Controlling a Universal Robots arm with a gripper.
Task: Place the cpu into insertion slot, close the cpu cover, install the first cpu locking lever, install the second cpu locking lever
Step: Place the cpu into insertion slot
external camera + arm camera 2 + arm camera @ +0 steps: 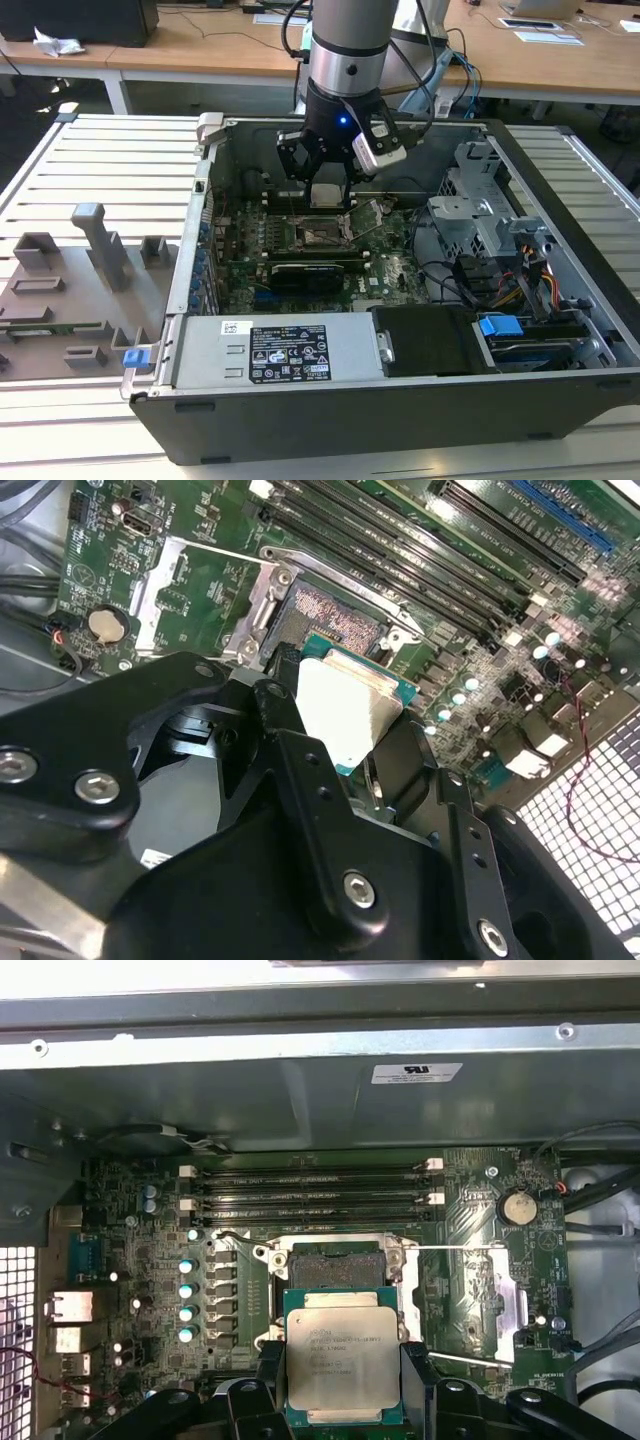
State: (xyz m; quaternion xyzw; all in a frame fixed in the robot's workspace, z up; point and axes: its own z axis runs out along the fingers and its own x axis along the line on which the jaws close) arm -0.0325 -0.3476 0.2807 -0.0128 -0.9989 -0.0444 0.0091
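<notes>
The hand (327,182) grips the chip (342,1355) just above the empty socket (335,1265); the cover (512,1310) lies open, but the chip is not seated yet.

The cpu (340,1360) seemingly hangs above insertion slot (335,1263).

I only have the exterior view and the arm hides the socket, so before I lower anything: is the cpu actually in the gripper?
Observer: Yes. In the first wrist view the gripper is shut on the cpu, whose metal face is turned to the camera.
Operator: Is the insertion slot free?
Observer: Yes. The insertion slot is bare, and its contacts show just past the cpu's edge.
Operator: And the cover?
Observer: The cpu cover is swung open to one side of the insertion slot.
</notes>
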